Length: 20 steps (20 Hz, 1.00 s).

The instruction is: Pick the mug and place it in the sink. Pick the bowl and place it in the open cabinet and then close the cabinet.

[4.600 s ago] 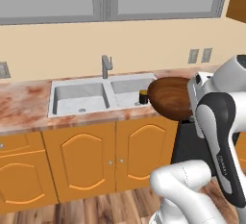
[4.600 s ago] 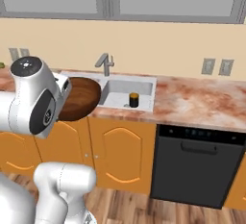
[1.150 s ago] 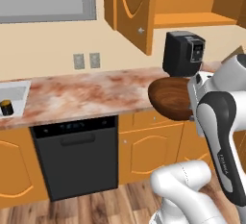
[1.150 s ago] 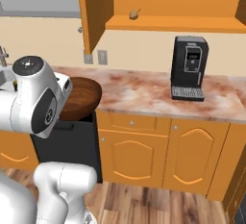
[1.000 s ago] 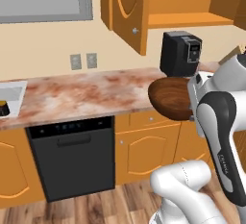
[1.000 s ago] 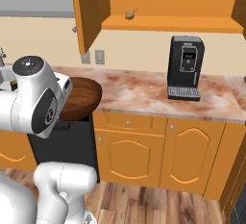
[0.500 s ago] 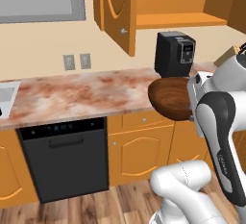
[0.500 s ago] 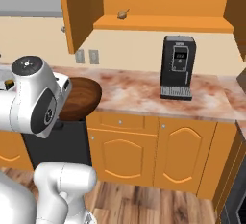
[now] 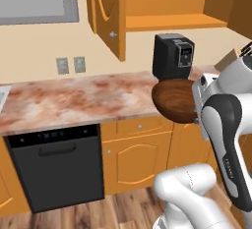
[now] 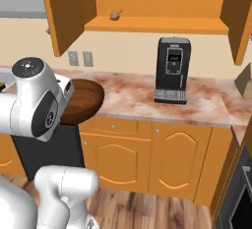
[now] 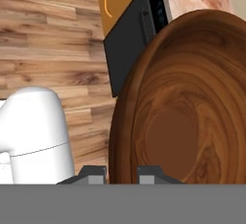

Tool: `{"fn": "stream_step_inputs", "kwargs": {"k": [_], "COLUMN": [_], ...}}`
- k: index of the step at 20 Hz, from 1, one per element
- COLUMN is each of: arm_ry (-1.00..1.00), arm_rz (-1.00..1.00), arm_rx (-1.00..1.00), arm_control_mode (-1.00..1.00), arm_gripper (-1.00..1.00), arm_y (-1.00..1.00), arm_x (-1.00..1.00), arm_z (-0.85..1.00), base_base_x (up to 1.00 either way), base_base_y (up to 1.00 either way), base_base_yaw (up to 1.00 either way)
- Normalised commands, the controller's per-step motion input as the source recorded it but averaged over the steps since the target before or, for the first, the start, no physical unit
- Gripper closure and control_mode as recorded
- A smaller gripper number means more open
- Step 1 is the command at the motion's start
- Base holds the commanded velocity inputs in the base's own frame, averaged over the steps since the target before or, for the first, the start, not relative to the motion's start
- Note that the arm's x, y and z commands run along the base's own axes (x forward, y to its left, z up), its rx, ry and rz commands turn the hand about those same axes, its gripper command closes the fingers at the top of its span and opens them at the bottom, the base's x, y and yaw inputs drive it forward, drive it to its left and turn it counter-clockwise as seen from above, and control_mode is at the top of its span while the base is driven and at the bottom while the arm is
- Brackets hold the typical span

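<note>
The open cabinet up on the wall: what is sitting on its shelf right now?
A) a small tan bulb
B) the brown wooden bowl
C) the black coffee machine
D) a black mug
A: a small tan bulb sits on the shelf of the open cabinet, while the bowl is held at the gripper and the coffee machine stands on the counter.

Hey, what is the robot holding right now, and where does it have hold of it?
The gripper holds the wooden bowl by its rim, one finger on each side of the edge.

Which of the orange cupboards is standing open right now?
The wall cabinet above the coffee machine: its doors are swung out, baring the shelf. The cupboards under the counter are all shut.
</note>
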Motion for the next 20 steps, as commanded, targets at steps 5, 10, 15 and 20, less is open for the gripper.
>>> {"fn": "stream_step_inputs", "kwargs": {"k": [5, 10, 15, 20], "arm_ry": [0.0, 0.0, 0.0, 0.0], "arm_rz": [0.0, 0.0, 0.0, 0.0], "arm_rx": [0.0, 0.0, 0.0, 0.0], "arm_control_mode": [1.0, 1.0, 1.0, 1.0], "arm_gripper": [1.0, 1.0, 1.0, 1.0], "arm_y": [0.0, 0.0, 0.0, 0.0], "arm_x": [0.0, 0.0, 0.0, 0.0], "arm_z": [0.0, 0.0, 0.0, 0.0], "base_base_x": [0.54, 0.51, 0.41, 0.37], "base_base_y": [-0.34, -0.36, -0.41, -0.35], "base_base_yaw": [0.0, 0.0, 0.0, 0.0]}}
